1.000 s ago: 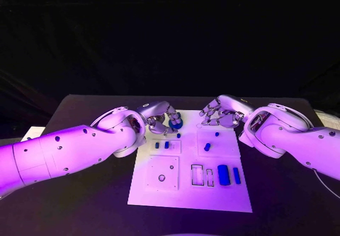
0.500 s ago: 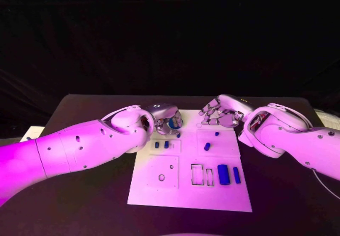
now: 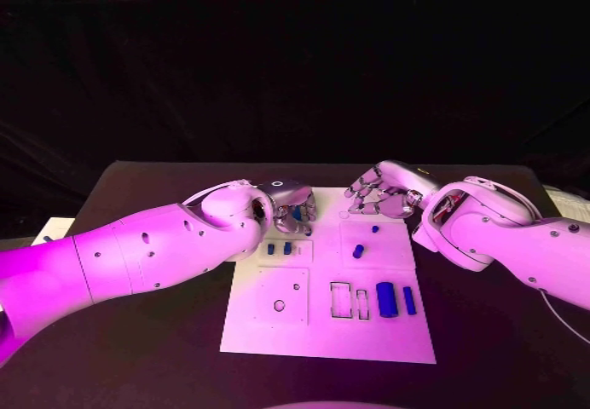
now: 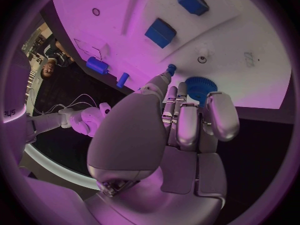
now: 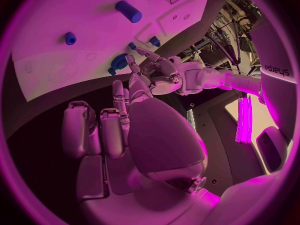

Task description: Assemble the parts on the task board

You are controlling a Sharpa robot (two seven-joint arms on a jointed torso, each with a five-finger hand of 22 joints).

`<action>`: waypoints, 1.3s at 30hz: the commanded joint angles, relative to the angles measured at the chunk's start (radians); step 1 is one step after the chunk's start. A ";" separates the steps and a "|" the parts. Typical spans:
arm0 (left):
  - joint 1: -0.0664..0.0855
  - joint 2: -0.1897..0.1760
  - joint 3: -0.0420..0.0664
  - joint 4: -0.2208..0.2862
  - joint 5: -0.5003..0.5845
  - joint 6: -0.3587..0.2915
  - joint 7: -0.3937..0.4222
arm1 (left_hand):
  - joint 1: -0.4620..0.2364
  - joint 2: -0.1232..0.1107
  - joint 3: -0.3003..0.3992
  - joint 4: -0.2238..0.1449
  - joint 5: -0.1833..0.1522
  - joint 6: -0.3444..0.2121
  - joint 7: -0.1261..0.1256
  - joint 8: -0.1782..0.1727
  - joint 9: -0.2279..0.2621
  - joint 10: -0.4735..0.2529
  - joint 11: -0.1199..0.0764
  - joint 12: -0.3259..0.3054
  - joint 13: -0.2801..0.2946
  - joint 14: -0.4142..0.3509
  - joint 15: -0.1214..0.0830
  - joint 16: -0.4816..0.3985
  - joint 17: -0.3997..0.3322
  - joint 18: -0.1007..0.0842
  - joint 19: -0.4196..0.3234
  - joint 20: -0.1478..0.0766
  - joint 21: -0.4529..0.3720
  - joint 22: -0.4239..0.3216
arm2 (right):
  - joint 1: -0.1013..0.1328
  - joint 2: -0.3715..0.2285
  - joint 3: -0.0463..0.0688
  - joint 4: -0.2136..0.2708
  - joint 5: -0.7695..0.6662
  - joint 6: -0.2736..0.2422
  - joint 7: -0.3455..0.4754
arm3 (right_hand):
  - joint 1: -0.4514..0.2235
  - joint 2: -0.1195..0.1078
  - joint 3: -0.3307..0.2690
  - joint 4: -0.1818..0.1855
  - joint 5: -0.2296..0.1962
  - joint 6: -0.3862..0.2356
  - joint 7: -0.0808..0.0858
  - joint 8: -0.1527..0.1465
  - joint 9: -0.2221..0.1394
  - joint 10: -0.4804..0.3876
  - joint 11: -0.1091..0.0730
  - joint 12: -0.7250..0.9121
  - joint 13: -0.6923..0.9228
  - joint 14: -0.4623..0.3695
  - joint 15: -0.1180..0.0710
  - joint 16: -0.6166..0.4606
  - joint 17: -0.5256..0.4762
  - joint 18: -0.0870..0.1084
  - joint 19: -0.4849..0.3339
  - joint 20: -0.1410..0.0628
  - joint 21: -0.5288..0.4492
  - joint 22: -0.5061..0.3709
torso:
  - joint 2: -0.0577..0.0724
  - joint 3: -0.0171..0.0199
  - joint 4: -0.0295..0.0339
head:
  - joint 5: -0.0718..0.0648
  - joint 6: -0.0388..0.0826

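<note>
Gear [image 4: 200,88] half hidden under left hand [image 4: 187,127], grasp unclear, right hand [image 5: 119,130] curled, empty.

**Surfaces and finishes**

The task board [image 3: 330,341] is smooth, matt white plate. The parts [image 3: 386,300] look like matt blue plastic. Both arms [image 3: 147,256] wear glossy white shells; the left hand [image 4: 181,130] is brushed silver metal. The table [image 3: 147,358] is matt black.

black table [image 3: 147,341] under the white plate | black curtain [image 3: 295,77] behind the table | pale paper-like thing [image 3: 55,230] at the table's left edge, too small to identify
</note>
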State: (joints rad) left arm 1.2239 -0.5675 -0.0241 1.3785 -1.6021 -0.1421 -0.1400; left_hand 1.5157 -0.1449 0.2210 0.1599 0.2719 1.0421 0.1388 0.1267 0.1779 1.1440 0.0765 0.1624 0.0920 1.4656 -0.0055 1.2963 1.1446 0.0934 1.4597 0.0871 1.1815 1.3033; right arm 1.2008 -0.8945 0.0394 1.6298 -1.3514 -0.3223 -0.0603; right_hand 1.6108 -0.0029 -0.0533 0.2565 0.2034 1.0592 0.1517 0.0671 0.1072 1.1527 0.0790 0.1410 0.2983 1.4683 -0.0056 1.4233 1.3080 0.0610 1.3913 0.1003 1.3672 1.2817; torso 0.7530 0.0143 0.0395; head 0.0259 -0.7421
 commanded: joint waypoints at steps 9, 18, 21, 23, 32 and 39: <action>-0.001 0.014 0.001 -0.006 -0.023 0.081 -0.030 | -0.006 0.001 0.013 0.001 -0.002 0.014 -0.002 -0.007 -0.004 0.017 -0.003 -0.008 -0.003 0.031 -0.007 -0.007 -0.012 -0.018 0.018 0.000 0.023 0.015 | -0.001 0.000 0.000 0.001 0.000 -0.001 0.001 | 0.000 -0.007 0.008 0.000 0.003 0.001 0.002 -0.003 -0.001 0.003 0.002 -0.006 -0.001 0.059 0.006 -0.002 0.063 0.008 0.000 0.004 0.001 -0.001 | 0.000 0.0000 0.0004 | -0.003 -0.004; -0.002 0.027 0.000 -0.015 -0.024 0.088 -0.032 | -0.004 0.001 0.021 0.000 -0.002 0.022 -0.003 -0.008 -0.006 0.026 -0.005 -0.010 -0.005 0.031 -0.009 -0.007 -0.017 -0.020 0.020 -0.001 0.035 0.025 | -0.001 0.001 0.000 0.002 0.001 0.001 0.000 | -0.002 -0.008 0.009 0.002 0.004 0.000 0.003 -0.003 -0.002 0.004 0.002 -0.007 -0.004 0.059 0.007 -0.003 0.063 0.008 0.000 0.005 0.001 0.000 | 0.000 0.0001 0.0005 | -0.007 -0.005; -0.002 0.026 -0.001 -0.017 -0.024 0.090 -0.035 | -0.006 0.000 0.022 0.001 -0.003 0.024 -0.003 -0.008 -0.007 0.028 -0.005 -0.011 -0.005 0.031 -0.009 -0.006 -0.018 -0.020 0.021 -0.001 0.038 0.027 | -0.001 0.001 0.000 0.002 0.001 0.001 0.000 | -0.002 -0.008 0.009 0.002 0.004 0.000 0.003 -0.003 -0.002 0.004 0.002 -0.007 -0.004 0.059 0.007 -0.003 0.063 0.008 0.000 0.005 0.001 0.000 | 0.000 0.0005 -0.0002 | -0.009 -0.006; -0.002 0.026 -0.001 -0.017 -0.024 0.093 -0.035 | -0.005 0.001 0.025 0.000 -0.004 0.027 -0.003 -0.008 -0.007 0.031 -0.005 -0.012 -0.006 0.031 -0.009 -0.006 -0.019 -0.021 0.021 -0.002 0.041 0.029 | -0.001 0.000 0.000 0.002 0.001 0.001 -0.001 | -0.002 -0.008 0.009 0.002 0.004 0.000 0.003 -0.003 -0.002 0.004 0.002 -0.007 -0.004 0.059 0.007 -0.003 0.063 0.008 0.000 0.005 0.001 0.000 | 0.000 0.0006 0.0003 | -0.011 -0.008; -0.002 0.027 -0.005 -0.018 -0.024 0.108 -0.036 | -0.003 0.001 0.031 -0.002 -0.005 0.032 -0.006 -0.010 -0.009 0.037 -0.007 -0.014 -0.007 0.031 -0.010 -0.006 -0.023 -0.021 0.022 -0.003 0.045 0.033 | -0.001 -0.001 0.000 0.003 0.002 0.002 -0.002 | -0.002 -0.008 0.010 0.002 0.005 0.000 0.003 -0.003 -0.002 0.005 0.002 -0.008 -0.006 0.059 0.007 -0.003 0.062 0.008 0.000 0.005 0.002 0.000 | -0.001 -0.0003 0.0020 | -0.011 -0.010; -0.002 0.035 -0.008 -0.027 -0.024 0.117 -0.035 | -0.002 0.000 0.035 -0.004 -0.006 0.033 -0.006 -0.012 -0.010 0.039 -0.008 -0.017 -0.008 0.031 -0.011 -0.005 -0.025 -0.022 0.022 -0.003 0.049 0.036 | -0.001 0.000 0.000 0.003 0.003 0.002 -0.001 | -0.002 -0.008 0.010 0.002 0.005 0.000 0.003 -0.003 -0.002 0.005 0.002 -0.008 -0.006 0.059 0.007 -0.003 0.062 0.008 0.000 0.005 0.002 0.000 | -0.001 -0.0001 0.0014 | -0.011 -0.010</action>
State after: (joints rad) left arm 1.2255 -0.5365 -0.0282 1.3541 -1.6209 -0.0607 -0.1720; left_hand 1.5156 -0.1450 0.2509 0.1576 0.2719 1.0704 0.1319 0.1188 0.1693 1.1760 0.0659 0.1502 0.0856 1.4653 -0.0126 1.2963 1.1203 0.0830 1.4595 0.0872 1.2246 1.3078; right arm 1.2008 -0.8954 0.0394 1.6317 -1.3460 -0.3226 -0.0616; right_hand 1.6108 -0.0029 -0.0492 0.2606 0.2033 1.0591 0.1517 0.0672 0.1066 1.1528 0.0790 0.1370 0.2934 1.4682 -0.0056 1.4233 1.3076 0.0609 1.3913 0.1003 1.3672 1.2817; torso 0.7519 0.0142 0.0413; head 0.0148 -0.7517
